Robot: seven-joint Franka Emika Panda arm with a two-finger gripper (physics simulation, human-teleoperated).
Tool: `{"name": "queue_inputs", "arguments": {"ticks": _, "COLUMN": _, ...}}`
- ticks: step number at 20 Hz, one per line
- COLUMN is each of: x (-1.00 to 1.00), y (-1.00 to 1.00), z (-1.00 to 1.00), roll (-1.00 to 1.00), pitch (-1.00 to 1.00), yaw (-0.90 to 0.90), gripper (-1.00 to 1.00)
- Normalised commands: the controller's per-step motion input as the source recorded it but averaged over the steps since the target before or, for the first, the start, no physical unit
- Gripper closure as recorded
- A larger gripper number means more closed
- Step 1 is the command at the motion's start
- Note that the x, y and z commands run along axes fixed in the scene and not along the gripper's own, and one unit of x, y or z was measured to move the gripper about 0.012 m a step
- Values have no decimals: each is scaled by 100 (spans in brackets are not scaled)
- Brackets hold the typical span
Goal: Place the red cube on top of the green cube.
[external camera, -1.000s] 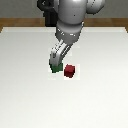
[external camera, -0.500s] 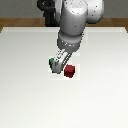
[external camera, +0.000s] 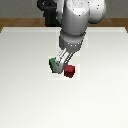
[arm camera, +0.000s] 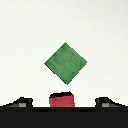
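The red cube (external camera: 70,72) lies on the white table, just to the exterior view's right of the green cube (external camera: 52,62). My gripper (external camera: 63,67) hangs low over the spot between them, and its fingers (external camera: 60,64) cover part of the green cube. In the wrist view the red cube (arm camera: 61,99) sits at the frame's edge between the two dark fingertips (arm camera: 20,103), with a gap on each side. The green cube (arm camera: 65,62) shows whole as a diamond beyond it. My gripper (arm camera: 64,103) is open and holds nothing.
The white table (external camera: 25,100) spreads around the cubes, with a wooden floor strip (external camera: 20,22) behind its far edge. The arm's dark base (external camera: 50,15) stands at the back.
The arm has come lower and shifted toward the cubes. Both cubes lie where they were.
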Motion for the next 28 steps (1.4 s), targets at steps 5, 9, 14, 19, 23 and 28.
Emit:
{"name": "queue_inputs", "arguments": {"ticks": 5, "x": 0, "y": 0, "z": -60, "roll": 0, "pitch": 0, "yaw": 0, "gripper": -100}}
{"name": "queue_inputs", "arguments": {"ticks": 9, "x": 0, "y": 25, "z": -50, "roll": 0, "pitch": 0, "yaw": 0, "gripper": -100}}
{"name": "queue_inputs", "arguments": {"ticks": 14, "x": 0, "y": 20, "z": -20, "roll": 0, "pitch": 0, "yaw": 0, "gripper": -100}}
{"name": "queue_inputs", "arguments": {"ticks": 19, "x": 0, "y": 0, "z": -20, "roll": 0, "pitch": 0, "yaw": 0, "gripper": -100}}
{"name": "queue_inputs", "arguments": {"ticks": 23, "x": 0, "y": 0, "z": 0, "roll": 0, "pitch": 0, "yaw": 0, "gripper": -100}}
{"name": "queue_inputs", "arguments": {"ticks": 28, "x": -40, "y": 0, "z": 0, "roll": 0, "pitch": 0, "yaw": 0, "gripper": -100}}
